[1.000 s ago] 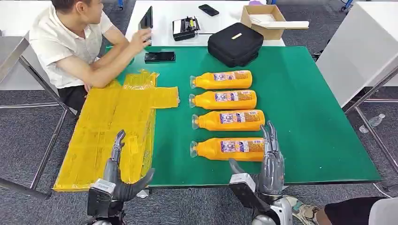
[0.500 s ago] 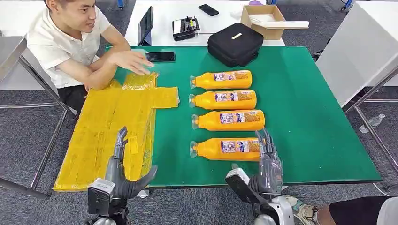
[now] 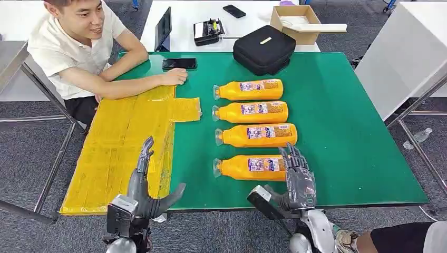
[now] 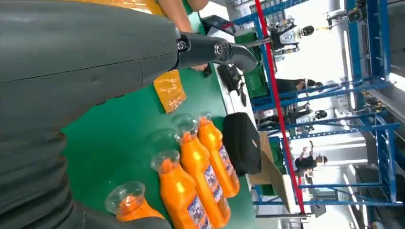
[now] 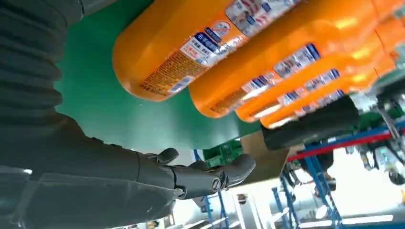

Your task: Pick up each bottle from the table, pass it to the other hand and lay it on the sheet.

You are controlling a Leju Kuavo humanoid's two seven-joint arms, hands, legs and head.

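Note:
Several orange bottles lie in a row on the green table, caps toward the yellow sheet. The nearest bottle lies just left of my right hand, whose spread fingers reach over its base end with nothing gripped. The right wrist view puts that bottle close beside the hand. Beyond it lie the second bottle, the third and the farthest. My left hand hovers with fingers apart over the sheet's near edge. The left wrist view catches the bottles past the left hand.
A person sits at the far left, forearm resting on the sheet's far end. A phone and a black bag lie at the table's back. Behind stands a white table with a cardboard box.
My right hand moved left toward the nearest bottle's base. My left hand shifted slightly right. The person lowered an arm onto the far end of the sheet.

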